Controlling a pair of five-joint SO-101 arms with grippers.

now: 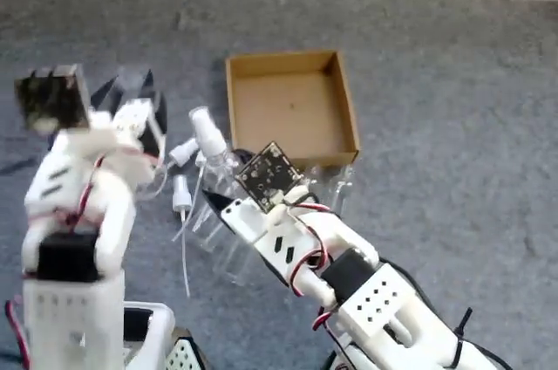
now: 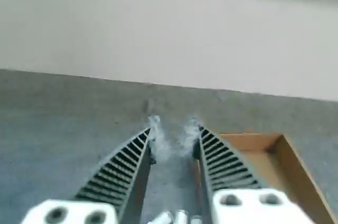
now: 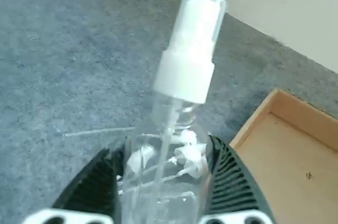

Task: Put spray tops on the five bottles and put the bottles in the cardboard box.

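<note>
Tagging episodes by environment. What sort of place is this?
Probably an indoor lab or workroom, not a factory line: a grey carpet-like tabletop, a plain pale wall behind it, and small bench props, a cardboard box and a clear spray bottle.

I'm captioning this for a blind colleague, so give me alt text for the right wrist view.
The right pincer grips a clear bottle fitted with a white spray top, over the grey table. Part of the cardboard box lies nearby.
</note>
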